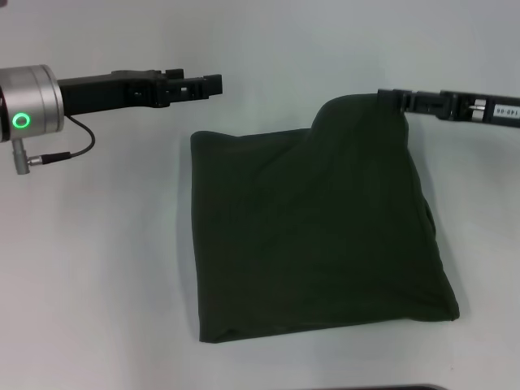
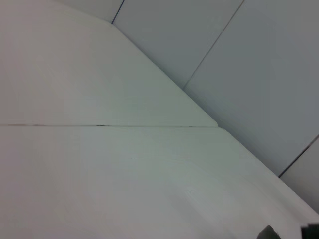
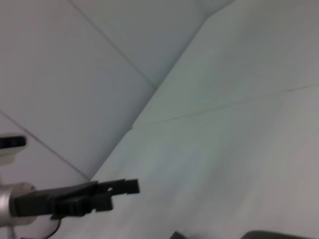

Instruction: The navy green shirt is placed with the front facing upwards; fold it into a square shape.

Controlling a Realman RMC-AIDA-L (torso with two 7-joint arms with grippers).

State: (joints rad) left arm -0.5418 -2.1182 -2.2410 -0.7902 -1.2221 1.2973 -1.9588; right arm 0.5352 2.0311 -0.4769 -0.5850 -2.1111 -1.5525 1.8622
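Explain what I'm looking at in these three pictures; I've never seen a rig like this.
This is a two-armed robot at a white table. The head picture looks down from its head camera. A dark green shirt, already folded to a rough square, lies on the table. The right gripper sits at the shirt's far right corner, which is raised; it seems to be pinching that corner. The left gripper hangs off the shirt, holding nothing. The other two pictures come from cameras on the wrists: mostly bare table and wall, though the right wrist's one catches the left gripper farther off.
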